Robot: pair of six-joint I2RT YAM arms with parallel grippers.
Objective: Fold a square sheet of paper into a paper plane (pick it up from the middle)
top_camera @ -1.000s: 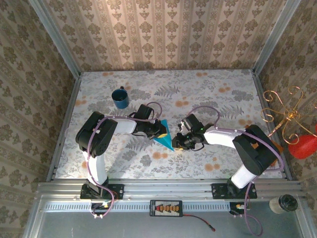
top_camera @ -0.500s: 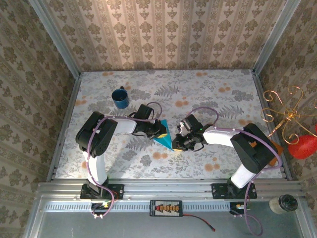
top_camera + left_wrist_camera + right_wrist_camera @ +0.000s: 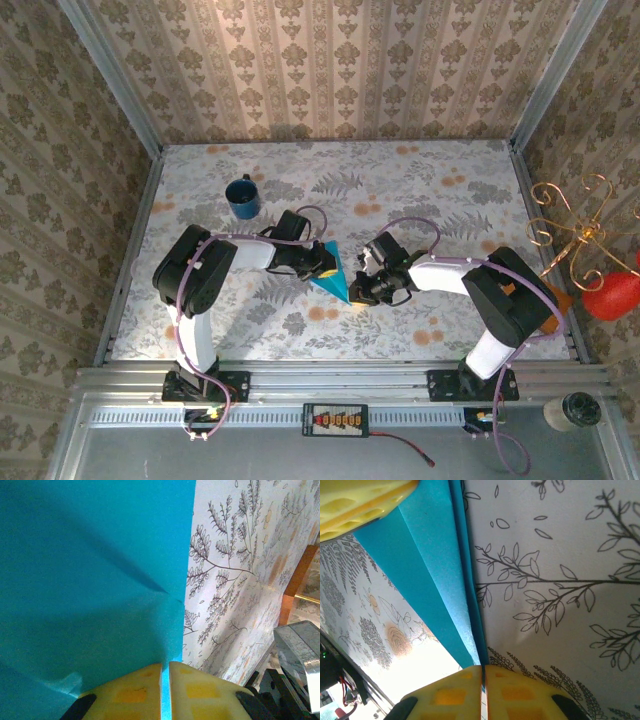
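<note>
The folded sheet of paper point(image 3: 331, 273) lies on the flowered table point(image 3: 440, 210), well apart from the dark blue mug point(image 3: 242, 197). It sits to the mug's right and on the side of the mug toward the arm bases. Both grippers meet at it.

The left gripper point(image 3: 321, 263) is on the paper's mug-side edge. From the left wrist, its yellow fingers point(image 3: 131, 692) are drawn almost together point(image 3: 165, 672), with only a thin sliver of turquoise showing in the slit between them. They press down on the sheet point(image 3: 90, 580) just inside its straight edge.

The right gripper point(image 3: 358, 288) is at the paper's far side from the mug, near its narrow end. From the right wrist, its fingers point(image 3: 520, 692) are pressed closed point(image 3: 482, 676). The layered fold of the paper point(image 3: 437, 575) runs straight into the seam between them, so they nip the crease. A further yellow finger point(image 3: 360, 500) rests on the paper at the upper corner of that view (most likely the other arm's).

From above, the paper reads as a narrow, creased triangle. Its long axis runs away from the mug at a slant, and the sharp tip points toward the arm bases and slightly rightward. The wider end is the one nearer the mug.
</note>
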